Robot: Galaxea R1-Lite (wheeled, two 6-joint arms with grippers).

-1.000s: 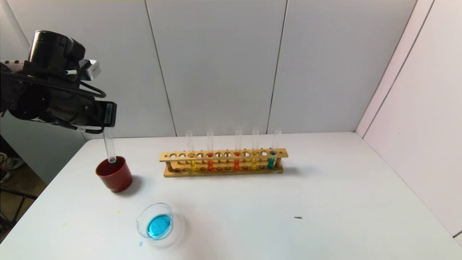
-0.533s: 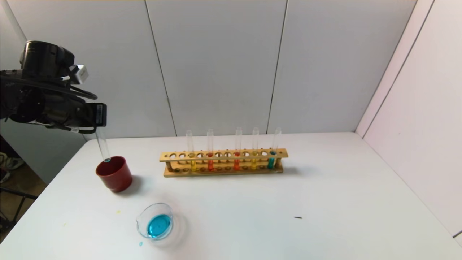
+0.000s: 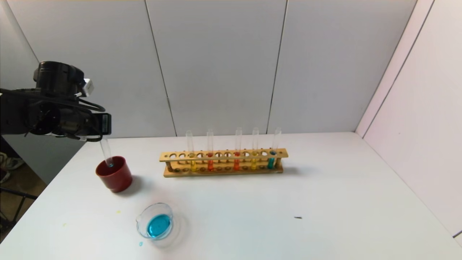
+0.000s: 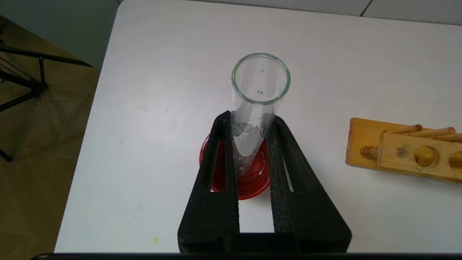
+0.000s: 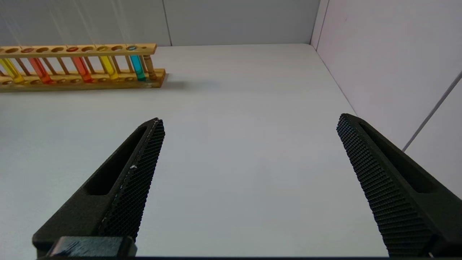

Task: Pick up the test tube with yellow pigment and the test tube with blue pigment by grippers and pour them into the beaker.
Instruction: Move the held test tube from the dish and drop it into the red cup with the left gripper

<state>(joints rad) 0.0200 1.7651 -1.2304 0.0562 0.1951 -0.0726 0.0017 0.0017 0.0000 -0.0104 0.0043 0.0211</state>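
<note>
The left gripper (image 3: 102, 139) reaches in from the counter's left edge, its black wrist roughly level and its jaws pointing down over the dark red cup (image 3: 114, 174). The jaws are clamped on the test tube with blue pigment (image 3: 107, 153), now nearly drained, with only a trace of blue at its rounded bottom. The tube hangs almost upright, tilted slightly, its lower end dipped inside the cup's rim. In the left wrist view the 2 fingers (image 4: 220, 169) press either side of the glass below its open mouth.

The beaker (image 3: 156, 225) sits nearer the front of the white counter (image 3: 325, 202), holding blue liquid, apart from the cup. The wooden rack (image 3: 223, 162) stands behind, carrying 5 tubes; the test tube with yellow pigment (image 3: 254, 151) is second from its right end.

The right gripper (image 5: 249, 184) hovers over bare counter, jaws spread wide and holding nothing.
</note>
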